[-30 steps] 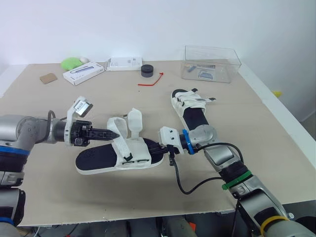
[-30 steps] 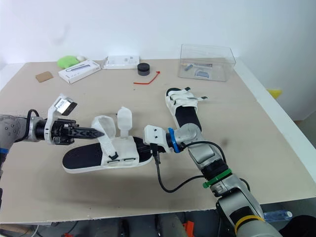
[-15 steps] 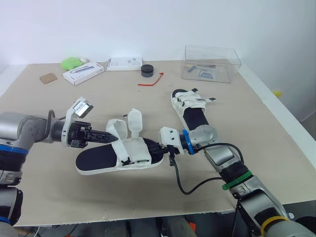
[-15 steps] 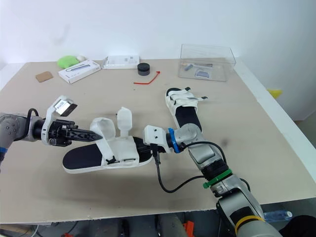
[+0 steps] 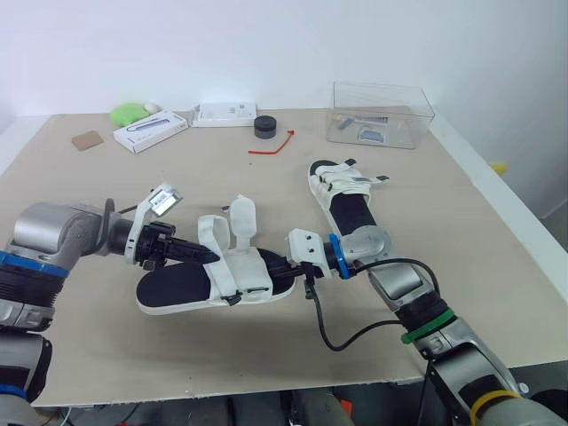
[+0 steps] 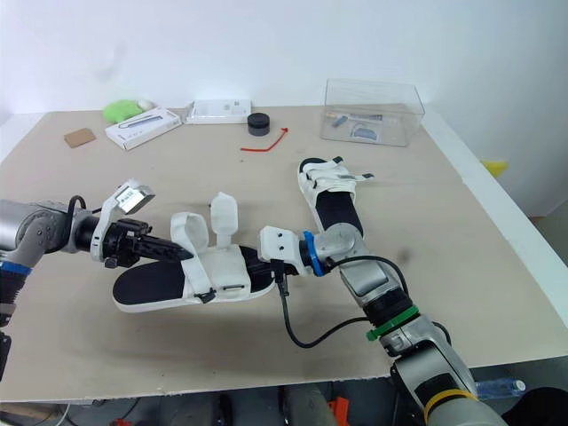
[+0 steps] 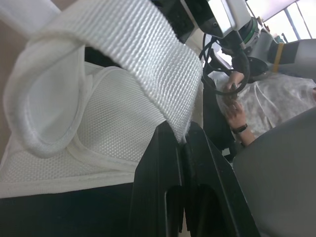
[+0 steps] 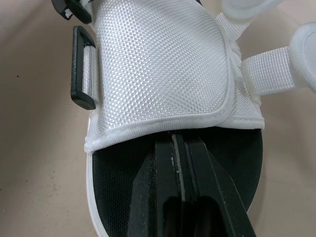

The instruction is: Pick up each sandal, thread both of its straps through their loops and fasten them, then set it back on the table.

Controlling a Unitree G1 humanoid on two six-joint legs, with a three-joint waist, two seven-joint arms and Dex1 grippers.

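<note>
Midway on the beige table (image 5: 426, 204), left tool (image 5: 211, 257) pinches the sandal strap (image 7: 148, 64); right tool (image 8: 177, 140) clamps its upper (image 8: 158, 74).

We look down on a broad table (image 5: 177, 186) with a pale tan board top, matte and lightly scuffed. A white rim (image 5: 470, 153) runs along its side from 1 o'clock round to 4 o'clock. Behind the far edge, at 12 o'clock, a plain white wall (image 5: 266, 44) rises and spans the whole width. Past the rim, at 3 o'clock, we see a strip of pale floor (image 5: 532, 191). The light is even and soft, so shadows on the board stay faint. In the left wrist view we make out bright window panes (image 7: 289, 15) behind dark bars.
</note>
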